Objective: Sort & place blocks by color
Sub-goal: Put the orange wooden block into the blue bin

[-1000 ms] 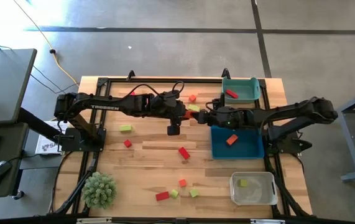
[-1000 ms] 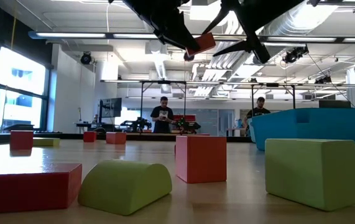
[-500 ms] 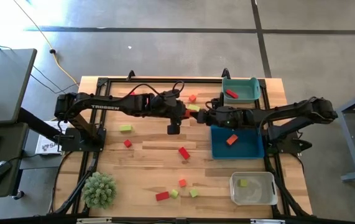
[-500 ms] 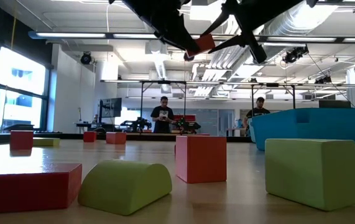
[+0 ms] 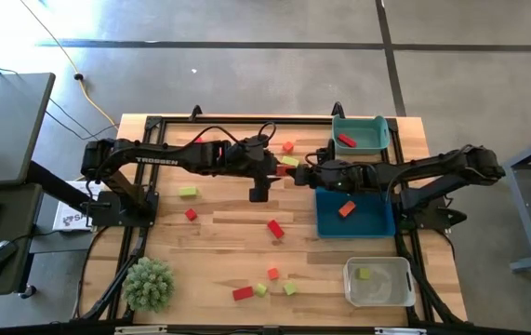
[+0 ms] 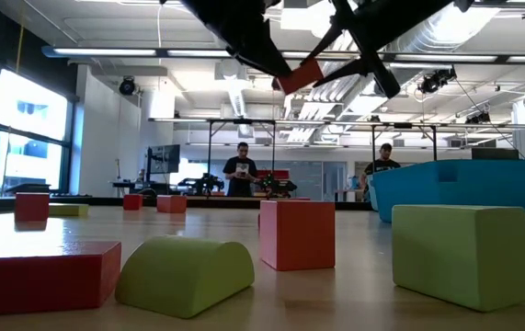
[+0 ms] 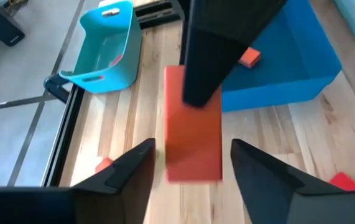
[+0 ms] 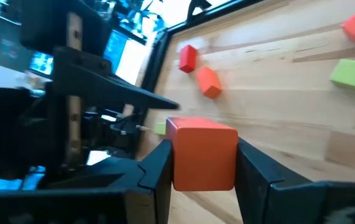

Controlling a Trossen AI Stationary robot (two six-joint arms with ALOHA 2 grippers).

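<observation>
Since a second ago my left gripper [image 7: 189, 168] is spreading wide, releasing the orange block [image 7: 193, 134] above mid-table; my right gripper [image 8: 203, 163] is clamping it. Handover finishing; next I'm carrying it toward the blue bin [image 5: 377, 221] at four o'clock.

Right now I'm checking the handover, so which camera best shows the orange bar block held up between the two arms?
The right wrist view: the orange bar block sits mid-frame, pinched between the right claw fingers. The left wrist view shows its long face between the open left claw. The low view catches an edge; the high view only a sliver.
</observation>
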